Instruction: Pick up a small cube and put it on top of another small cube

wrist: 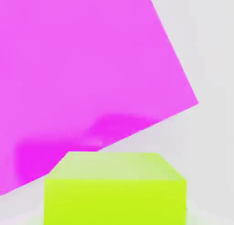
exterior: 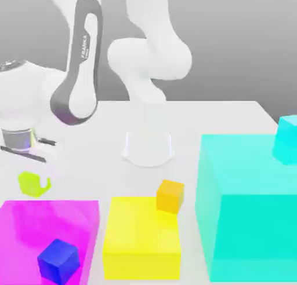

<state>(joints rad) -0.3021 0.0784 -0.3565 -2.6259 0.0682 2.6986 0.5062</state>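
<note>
While the lime cube (exterior: 32, 183) hangs clear of the bench (exterior: 232, 119), just beyond the magenta block (exterior: 49, 237) at the exterior view's left, the fingers are taken to be clamped on it, since the hand view has the lime cube (wrist: 115, 187) close under the camera; carry it level and high enough to pass over the block's edge, then lower squarely onto the target cube, likely the dark-blue cube (exterior: 58, 259) or orange cube (exterior: 170, 195). No containers present; blue sits on magenta, orange on the yellow block (exterior: 139, 237).
</note>
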